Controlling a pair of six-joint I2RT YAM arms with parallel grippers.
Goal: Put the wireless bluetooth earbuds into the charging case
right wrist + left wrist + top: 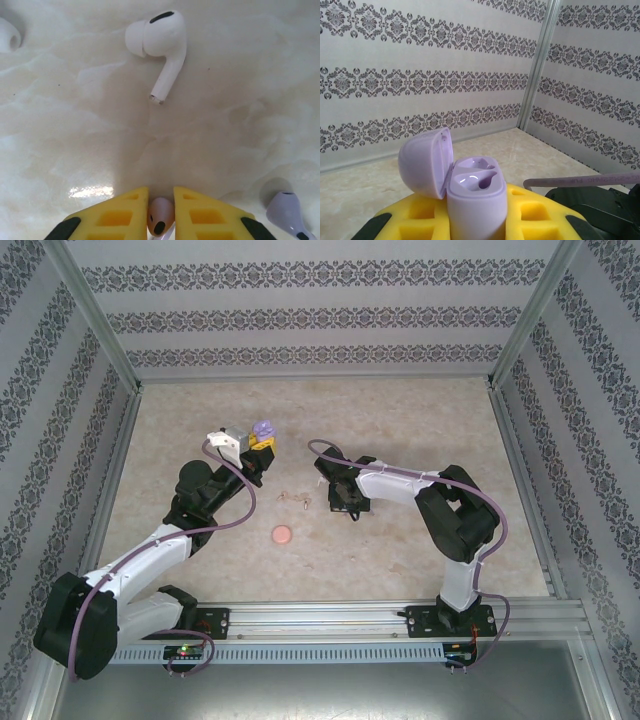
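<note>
My left gripper (262,447) is raised and shut on an open purple charging case (477,197). The case stands upright between the yellow fingers (540,215), its lid (424,162) hinged back to the left and both sockets empty. My right gripper (161,220) is low over the table and shut on a pinkish earbud (161,215), which is pinched between its yellow pads. Ahead of it a white earbud (161,42) lies on the table. A second white earbud (7,35) sits at the far left, and a purple earbud (287,212) lies to the right.
A closed pink round case (282,534) lies on the marble tabletop (400,420) between the arms. Tiny earbuds (290,496) lie just left of the right gripper (343,502). Patterned walls and metal posts enclose the table.
</note>
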